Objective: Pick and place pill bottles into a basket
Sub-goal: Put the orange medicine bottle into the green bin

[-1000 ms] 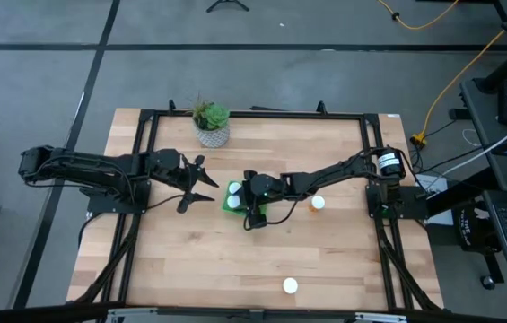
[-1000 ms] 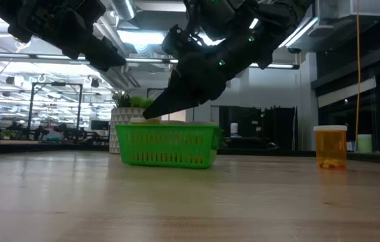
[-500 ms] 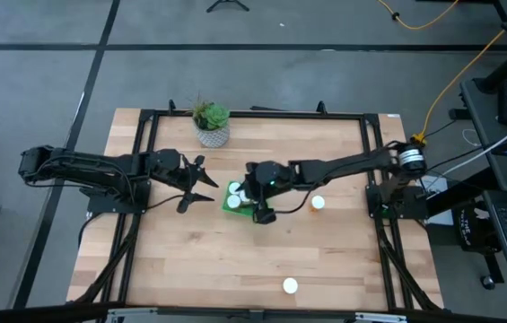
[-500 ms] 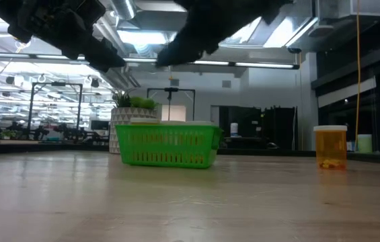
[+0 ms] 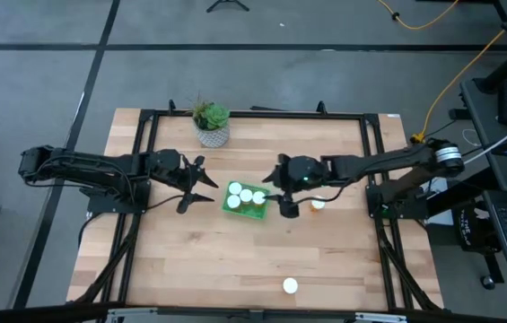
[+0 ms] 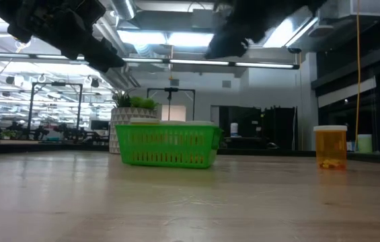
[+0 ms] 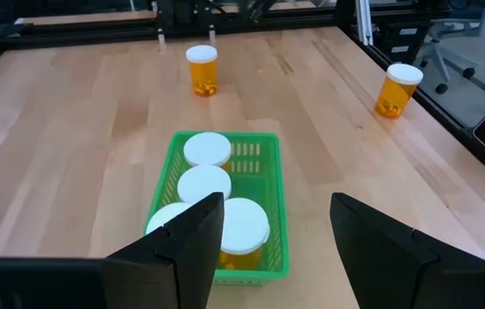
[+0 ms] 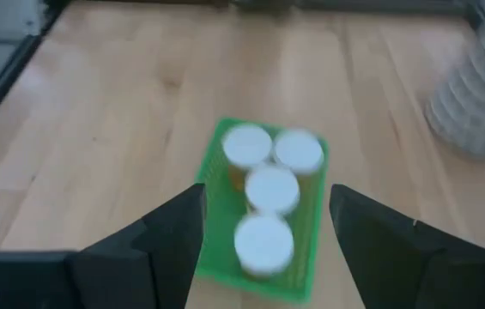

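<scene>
The green basket (image 5: 243,200) stands on the table's middle with several orange pill bottles (image 7: 206,183) upright in it, white caps up. My right gripper (image 5: 276,191) hangs open and empty in the air just right of the basket, which shows below it in the right wrist view (image 8: 263,210). My left gripper (image 5: 206,187) waits open above the table left of the basket. One more pill bottle (image 5: 318,205) stands on the table under the right arm. Another (image 5: 290,286) stands near the front edge.
A potted plant (image 5: 211,124) in a white patterned pot stands at the far edge, behind the basket. The low view shows the basket (image 6: 168,144) and one loose bottle (image 6: 330,146) on bare wood. A black frame (image 5: 370,161) borders the table.
My right gripper has risen out of the basket and drawn back toward the table's right edge, open and empty all the while. The caps it covered in the basket now show. The basket and loose bottles have stayed put.
</scene>
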